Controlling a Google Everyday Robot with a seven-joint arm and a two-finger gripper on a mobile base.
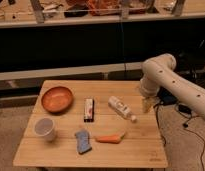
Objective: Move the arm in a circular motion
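The arm (168, 80) is glossy cream-white with small dark dots. It reaches in from the right, with its bulbous joint above the wooden table's (141, 150) back right corner. From the joint a short segment drops down to the gripper (147, 104), which hangs at the table's right edge, just right of a small white bottle (121, 108). The gripper holds nothing that I can see.
On the table are an orange bowl (57, 99), a dark snack bar (89, 109), a white cup (45, 128), a blue sponge (83, 141) and a carrot (108, 139). A dark counter with shelves (96, 45) runs behind. Cables (188, 120) lie on the floor at right.
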